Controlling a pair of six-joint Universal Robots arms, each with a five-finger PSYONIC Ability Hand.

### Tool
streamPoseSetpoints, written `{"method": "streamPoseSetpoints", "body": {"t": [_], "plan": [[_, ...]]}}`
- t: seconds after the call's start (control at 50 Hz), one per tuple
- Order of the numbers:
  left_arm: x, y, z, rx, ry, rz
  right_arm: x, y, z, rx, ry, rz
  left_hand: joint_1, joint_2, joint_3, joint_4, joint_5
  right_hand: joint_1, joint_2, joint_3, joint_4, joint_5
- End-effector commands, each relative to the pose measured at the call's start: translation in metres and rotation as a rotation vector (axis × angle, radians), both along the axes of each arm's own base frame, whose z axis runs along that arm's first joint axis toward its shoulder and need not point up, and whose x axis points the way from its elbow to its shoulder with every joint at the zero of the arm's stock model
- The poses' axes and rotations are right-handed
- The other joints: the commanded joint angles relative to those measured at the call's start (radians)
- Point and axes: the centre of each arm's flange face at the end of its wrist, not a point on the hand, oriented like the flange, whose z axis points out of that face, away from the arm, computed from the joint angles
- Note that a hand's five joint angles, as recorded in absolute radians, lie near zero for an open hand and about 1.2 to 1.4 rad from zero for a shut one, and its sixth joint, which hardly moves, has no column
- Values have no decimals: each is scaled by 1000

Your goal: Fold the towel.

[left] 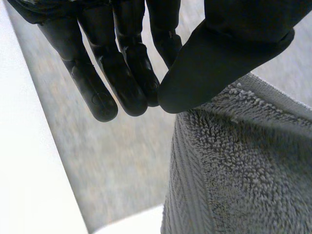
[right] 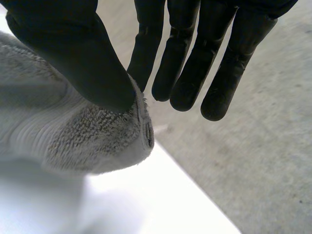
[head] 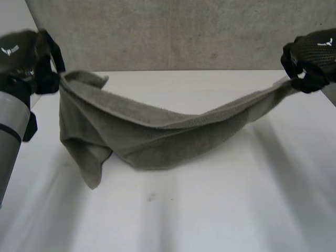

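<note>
A grey towel [head: 157, 131] hangs stretched above the white table [head: 210, 210], sagging in the middle, with one loose corner drooping low near its left end. My left hand [head: 44, 65] holds the towel's left top corner; in the left wrist view its thumb [left: 219, 53] pinches the towel [left: 243, 165] against the fingers [left: 131, 83]. My right hand [head: 310, 60] holds the right corner up at the far right. In the right wrist view the thumb [right: 83, 58] presses the towel's corner [right: 97, 136] against a finger [right: 146, 53].
A grey wall [head: 184, 31] runs behind the table's far edge. Bare table lies below and in front of the hanging towel.
</note>
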Motion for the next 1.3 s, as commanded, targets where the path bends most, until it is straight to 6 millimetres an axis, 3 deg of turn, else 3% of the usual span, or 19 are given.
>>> {"method": "streamPoseSetpoints", "body": {"t": [0.02,0.22,0.28,0.36,0.44,0.46,0.48,0.5,0.52,0.56,0.6,0.64,0.72,0.86,0.9,1.0,1.04,1.14,1.3], "plan": [[-4,-1,-55,232,-195,-51,-1,20,-13,100,236,64,212,178,180,179,186,341,227,208,200,304],[-13,-32,-111,377,-302,-58,26,-4,-79,271,349,109,212,178,180,179,186,341,227,208,200,304],[-18,-53,-115,357,-299,-53,38,-19,-95,263,408,107,212,178,180,179,186,341,227,208,200,304],[-25,-78,-100,253,-262,-40,56,-41,-89,142,399,80,212,178,180,179,186,341,227,208,200,304],[-34,-103,-60,45,-184,-21,76,-82,-36,-214,238,-6,212,178,180,179,186,341,227,208,200,304],[-38,-114,-31,-110,-129,-13,76,-82,-36,-215,237,-7,212,178,180,179,186,341,227,208,200,304],[-41,-122,3,-300,-60,4,79,-93,-4,-383,122,-42,212,178,180,179,186,341,227,208,200,304],[-41,-122,3,-302,-59,4,79,-98,33,-567,-8,-66,212,178,180,179,186,341,227,208,200,304],[-39,-125,32,-463,-4,24,79,-98,33,-569,-9,-66,212,178,180,179,186,341,227,208,200,304],[-34,-124,57,-589,41,46,76,-94,62,-700,-111,-84,212,178,180,179,186,341,227,208,200,304],[-26,-125,71,-667,67,75,65,-81,95,-838,-222,-112,212,178,180,179,186,341,227,208,200,304],[-24,-126,71,-656,63,80,65,-80,91,-820,-215,-110,212,178,180,179,186,341,227,208,200,304],[-20,-128,43,-495,13,79,67,-81,75,-740,-187,-95,212,178,180,179,186,341,227,208,200,304],[-9,-120,-17,-236,-37,74,71,-72,6,-460,-87,-8,212,178,180,179,186,341,227,208,200,304],[-6,-107,-51,-114,-74,64,71,-68,-9,-395,-66,8,212,178,180,179,186,341,227,208,200,304],[-2,-90,-85,0,-112,56,60,-55,-61,-130,7,34,212,178,180,179,186,341,227,208,200,304],[-1,-72,-114,99,-147,37,52,-44,-90,24,67,27,212,178,180,179,186,341,227,208,200,304],[-1,-53,-141,210,-190,7,31,-34,-123,160,179,8,212,178,180,179,186,341,227,208,200,304],[-11,-23,-154,356,-243,-62,19,-23,-150,230,213,11,212,178,180,179,186,341,227,208,200,304]]}}
